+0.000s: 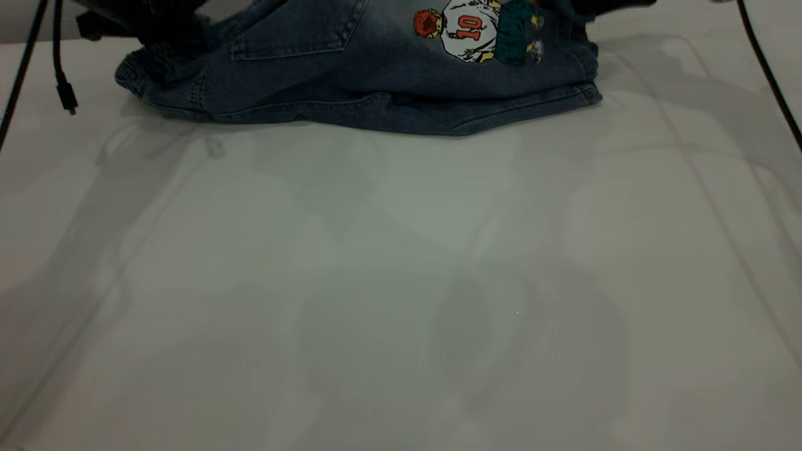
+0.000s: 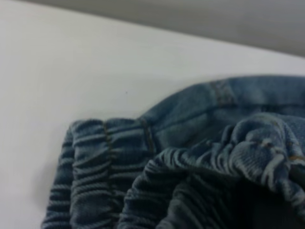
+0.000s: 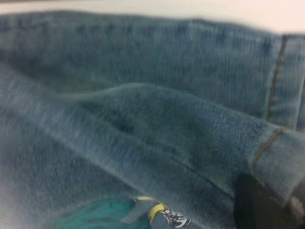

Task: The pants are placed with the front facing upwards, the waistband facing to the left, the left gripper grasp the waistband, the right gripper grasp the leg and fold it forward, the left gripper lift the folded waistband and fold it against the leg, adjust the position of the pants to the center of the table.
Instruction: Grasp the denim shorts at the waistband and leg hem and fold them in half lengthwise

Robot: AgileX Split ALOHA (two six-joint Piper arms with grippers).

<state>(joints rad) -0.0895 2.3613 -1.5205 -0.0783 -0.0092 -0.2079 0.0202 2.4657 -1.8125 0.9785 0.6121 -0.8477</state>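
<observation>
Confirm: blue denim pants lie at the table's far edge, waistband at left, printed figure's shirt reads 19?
Not 19: the exterior view shows 10 on the figure's white shirt. The rest holds: the blue denim pants lie at the white table's far edge, gathered waistband at left.

Nearly the whole table [image 1: 401,300] lies open before me, flat and bare from the near edge up to the pants [image 1: 376,88], so either arm could pass across it freely. The pants sit bunched along the far edge and take up most of the width there. At the far left my left gripper [image 1: 160,22] sits on the waistband [image 1: 141,72], and a loose black cable [image 1: 62,88] dangles beside it with its plug just above the surface. Another cable [image 1: 774,81] runs down the far right side.
</observation>
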